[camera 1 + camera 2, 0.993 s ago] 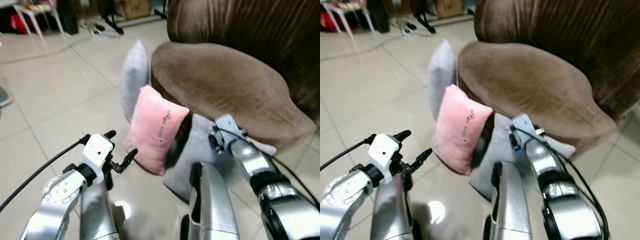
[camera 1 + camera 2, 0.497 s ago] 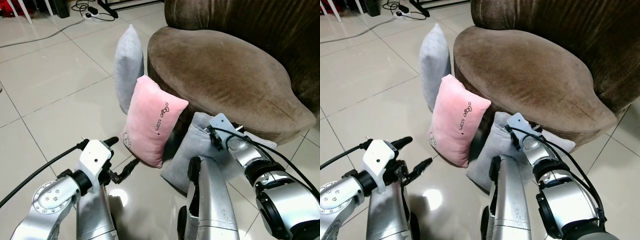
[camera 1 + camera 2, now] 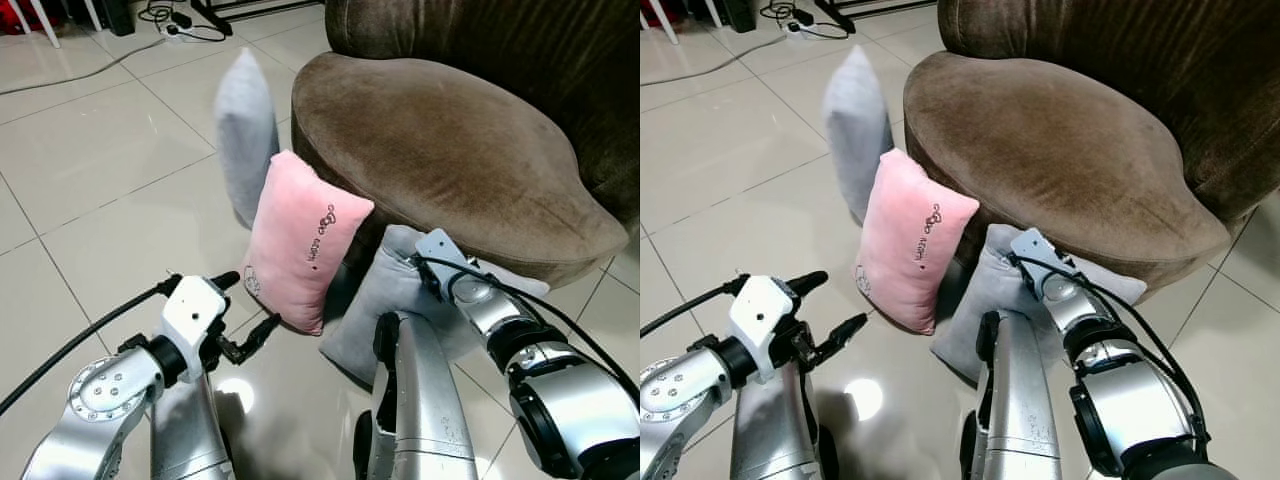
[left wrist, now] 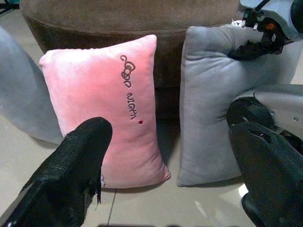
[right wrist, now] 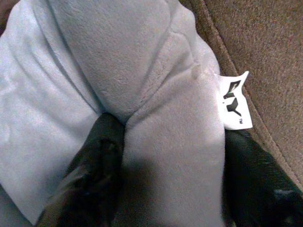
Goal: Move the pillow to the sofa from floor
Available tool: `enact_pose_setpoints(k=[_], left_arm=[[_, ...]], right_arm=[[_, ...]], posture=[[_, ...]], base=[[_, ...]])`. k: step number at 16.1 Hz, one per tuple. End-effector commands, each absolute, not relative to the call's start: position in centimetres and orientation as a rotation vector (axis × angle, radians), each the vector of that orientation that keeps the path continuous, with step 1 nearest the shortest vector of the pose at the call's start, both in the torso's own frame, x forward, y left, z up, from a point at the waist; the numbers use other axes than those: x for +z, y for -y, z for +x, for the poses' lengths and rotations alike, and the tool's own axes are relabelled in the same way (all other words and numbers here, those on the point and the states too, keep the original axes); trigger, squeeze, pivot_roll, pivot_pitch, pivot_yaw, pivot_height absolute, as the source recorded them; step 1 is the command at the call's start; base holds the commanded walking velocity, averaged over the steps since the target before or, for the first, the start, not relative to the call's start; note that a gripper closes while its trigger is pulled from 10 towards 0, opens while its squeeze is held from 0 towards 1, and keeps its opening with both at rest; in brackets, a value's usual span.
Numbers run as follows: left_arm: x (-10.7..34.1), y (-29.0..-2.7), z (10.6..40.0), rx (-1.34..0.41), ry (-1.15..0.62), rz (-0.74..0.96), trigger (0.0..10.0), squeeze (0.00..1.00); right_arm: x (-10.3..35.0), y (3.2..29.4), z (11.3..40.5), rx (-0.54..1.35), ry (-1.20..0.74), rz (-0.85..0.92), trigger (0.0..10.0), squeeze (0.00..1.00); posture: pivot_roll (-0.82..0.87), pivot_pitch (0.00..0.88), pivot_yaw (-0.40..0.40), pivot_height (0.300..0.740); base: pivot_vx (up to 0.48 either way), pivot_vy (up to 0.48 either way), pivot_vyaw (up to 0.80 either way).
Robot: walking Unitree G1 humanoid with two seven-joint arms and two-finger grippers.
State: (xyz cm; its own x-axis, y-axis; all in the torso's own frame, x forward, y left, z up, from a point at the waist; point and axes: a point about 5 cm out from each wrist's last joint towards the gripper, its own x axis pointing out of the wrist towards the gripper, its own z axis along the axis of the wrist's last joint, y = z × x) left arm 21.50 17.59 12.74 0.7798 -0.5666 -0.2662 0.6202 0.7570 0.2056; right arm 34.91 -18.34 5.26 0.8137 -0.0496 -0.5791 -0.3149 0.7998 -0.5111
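Three pillows stand on the tiled floor against the brown sofa (image 3: 450, 150). The nearest is a grey pillow (image 3: 375, 310). My right gripper (image 5: 175, 165) is shut on its upper corner beside a white tag (image 5: 234, 101), with one black finger (image 5: 94, 175) on each side of the bunched fabric. A pink pillow (image 3: 305, 240) with dark lettering leans to its left. My left gripper (image 3: 250, 302) hangs open low in front of the pink pillow without touching it. In the left wrist view the pink pillow (image 4: 109, 104) and the grey pillow (image 4: 213, 109) stand side by side.
A second grey pillow (image 3: 245, 130) stands upright and blurred at the sofa's far left end. Cables and a power strip (image 3: 175, 15) lie on the floor at the back. Open tile floor (image 3: 100, 170) spreads to the left.
The view tipped down a second ago, then held. The far grey pillow's top has shifted left, away from the sofa, and is blurred. Both grippers have hardly moved.
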Motion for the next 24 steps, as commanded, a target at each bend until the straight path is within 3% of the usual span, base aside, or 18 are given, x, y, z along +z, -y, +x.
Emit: enact_pose_setpoints(k=[1,15,21,24], left_arm=[[12.7,-17.6,21.7,-0.651,-0.195,0.296,10.0,0.00],[11.6,-17.0,22.0,-0.599,-0.179,0.276,10.0,0.00],[11.6,-17.9,23.1,-0.386,-0.110,0.280,10.0,0.00],[12.0,-17.7,22.9,-0.365,-0.084,0.274,10.0,0.00]], right_arm=[[4.4,19.0,34.2,0.145,-0.671,-0.625,0.0,0.00],[3.4,19.3,33.2,0.160,-0.617,-0.520,0.0,0.00],[5.3,22.7,31.4,0.006,-0.363,-0.293,0.0,0.00],[9.6,23.3,30.3,-0.039,-0.167,-0.227,0.0,0.00]], posture=[[-0.01,0.118,-0.083,0.412],[-0.04,0.031,-0.076,0.412],[-0.07,0.000,-0.043,0.412],[-0.07,0.000,-0.040,0.412]], base=[[0.000,0.000,0.00],[0.000,0.000,0.00],[0.000,0.000,0.00],[0.000,0.000,0.00]])
